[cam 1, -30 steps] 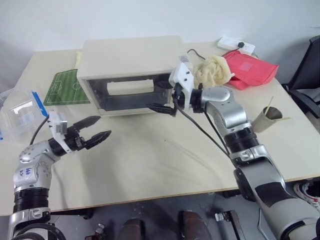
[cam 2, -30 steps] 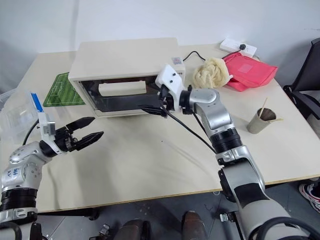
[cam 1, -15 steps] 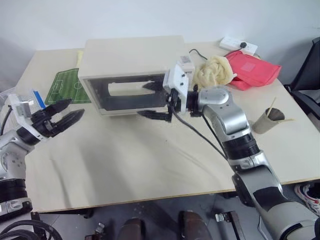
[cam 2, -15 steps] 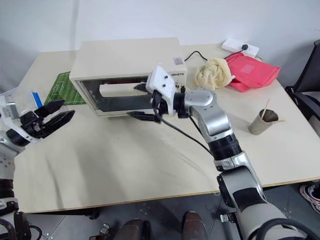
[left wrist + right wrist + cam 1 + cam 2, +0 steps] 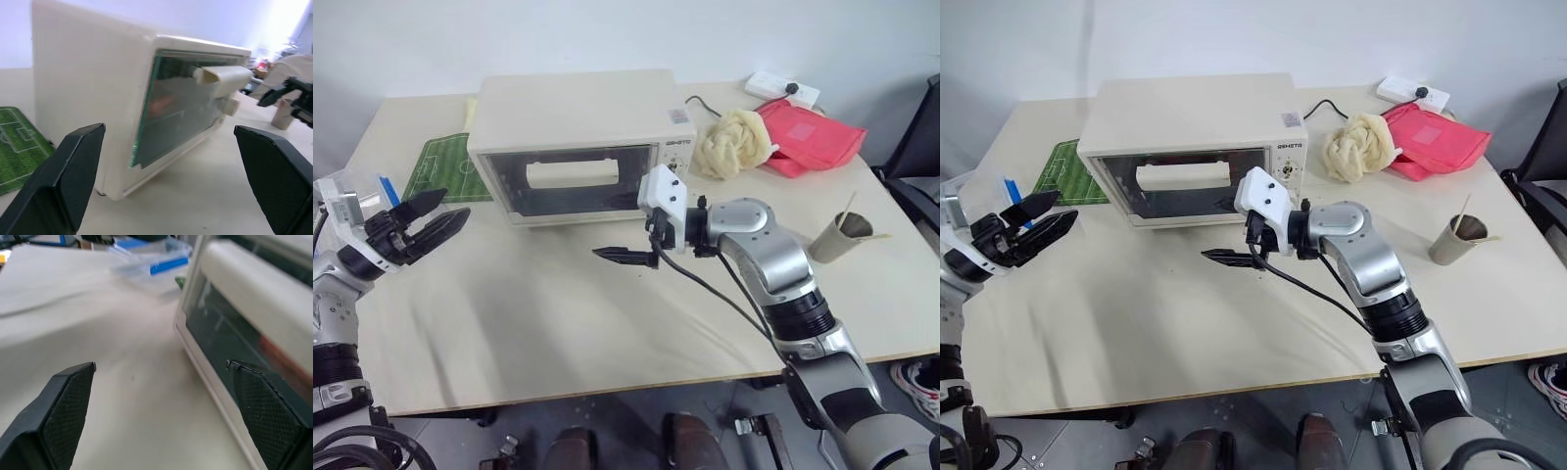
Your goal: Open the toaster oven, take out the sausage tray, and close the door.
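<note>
Two arms are reaching over the table (image 5: 558,323). The left gripper (image 5: 431,217) is hovering near the table's left edge, fingers spread wide and pointing toward the oven (image 5: 576,117), well apart from it and gripping nothing. The right arm is bending across in front of the oven, its gripper (image 5: 631,250) pointing left well above the tabletop, fingers likewise spread and empty, near the door (image 5: 573,181) but not touching it. The door is standing shut, its bar handle (image 5: 573,174) lying across the glass. Something red is showing dimly behind the glass in the wrist views; the tray itself cannot be made out. A paper cup (image 5: 837,235) is holding a stick at the right.
</note>
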